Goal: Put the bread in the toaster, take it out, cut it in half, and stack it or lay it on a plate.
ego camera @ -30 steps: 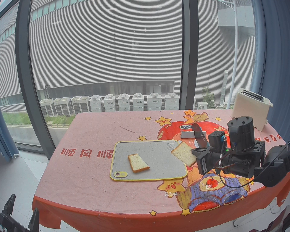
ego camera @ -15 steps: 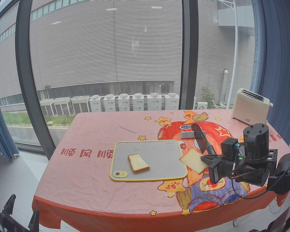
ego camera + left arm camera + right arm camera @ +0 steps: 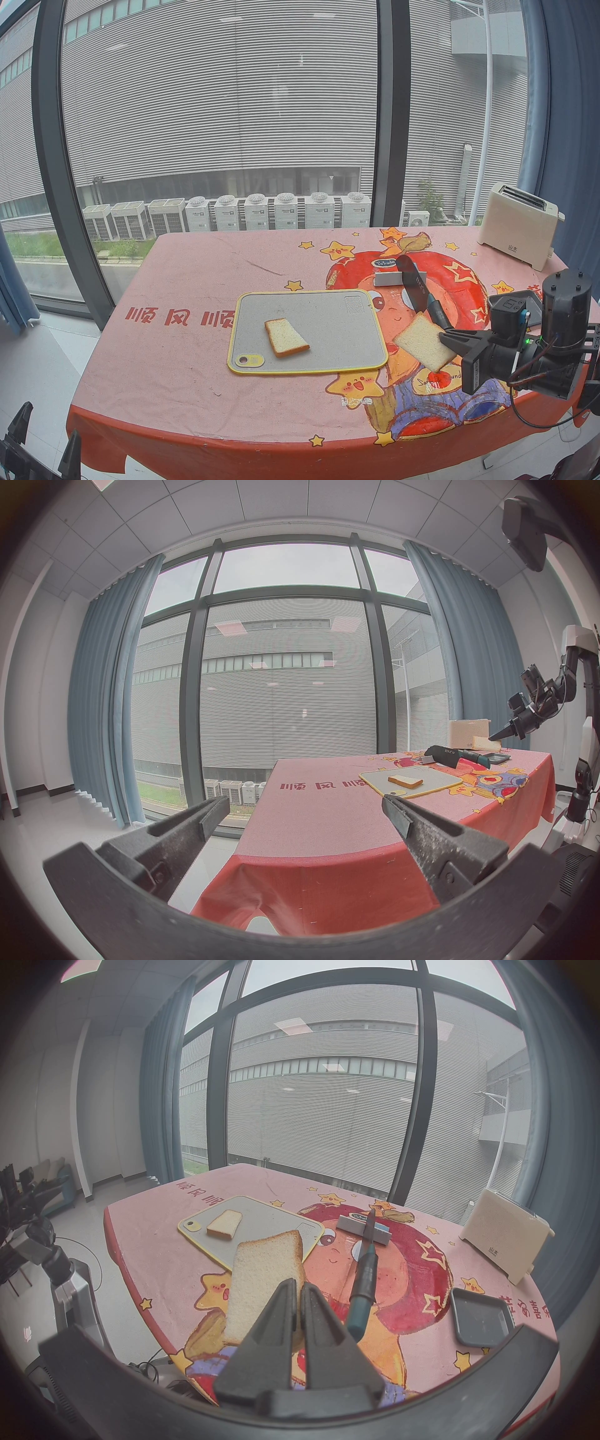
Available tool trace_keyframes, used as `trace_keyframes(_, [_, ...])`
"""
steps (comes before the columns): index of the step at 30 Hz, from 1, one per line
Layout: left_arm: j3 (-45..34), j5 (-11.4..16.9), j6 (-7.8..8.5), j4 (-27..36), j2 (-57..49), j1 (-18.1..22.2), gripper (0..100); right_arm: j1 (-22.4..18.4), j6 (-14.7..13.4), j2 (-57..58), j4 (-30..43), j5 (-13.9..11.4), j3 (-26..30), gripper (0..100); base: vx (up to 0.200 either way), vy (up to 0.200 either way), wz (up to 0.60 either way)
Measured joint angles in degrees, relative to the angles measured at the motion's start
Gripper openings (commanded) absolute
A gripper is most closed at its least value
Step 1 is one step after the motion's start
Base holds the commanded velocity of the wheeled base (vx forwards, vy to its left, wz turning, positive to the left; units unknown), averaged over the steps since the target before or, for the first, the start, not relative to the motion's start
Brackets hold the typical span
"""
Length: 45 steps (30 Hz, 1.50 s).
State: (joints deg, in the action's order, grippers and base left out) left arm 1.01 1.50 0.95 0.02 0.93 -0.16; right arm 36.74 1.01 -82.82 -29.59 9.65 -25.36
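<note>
- The right claw (image 3: 451, 340) is pinched nearly shut on the edge of one half slice of bread (image 3: 425, 342). The slice is held tilted above the tabletop (image 3: 206, 269).
- A second ago this slice hung over the right edge of the cutting board (image 3: 337, 331). Half a second ago it was just past that edge. It is now well off the board, over the printed cloth and next to the handle end of the knife (image 3: 419, 290).
- Over that second the right arm has drawn back to the right and toward the near edge of the tabletop, taking the slice along.
- The other half slice (image 3: 285, 337) lies flat on the left part of the cutting board, where it was before.
- The knife rests with its blade against a small grey holder (image 3: 390, 278) and has not shifted.
- The toaster (image 3: 519, 225) stands at the far right corner of the tabletop, unchanged.
- A dark square tray (image 3: 481, 1317) sits on the cloth between the toaster and the near edge, just beside the right arm.
- The left claw (image 3: 301, 802) is spread wide and holds nothing. It is low and off the near left corner of the tabletop, as in the earlier frames.
</note>
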Motion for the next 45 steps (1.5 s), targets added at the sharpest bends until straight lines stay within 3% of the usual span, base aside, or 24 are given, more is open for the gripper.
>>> trace_keyframes(7, [0.0,0.0,0.0,0.0,0.0,0.0,100,0.0,-2.9,2.6,0.0,-0.1,2.3,0,0.0,0.0,0.0])
trace_keyframes(34, [0.0,0.0,0.0,0.0,0.0,0.0,100,0.6,-2.9,4.8,0.0,0.6,5.1,0,0.0,0.0,0.0])
trace_keyframes(45, [0.0,-0.4,0.06,0.1,0.0,0.0,100,0.6,-3.0,4.8,0.0,0.6,5.2,0,0.0,-0.2,0.0])
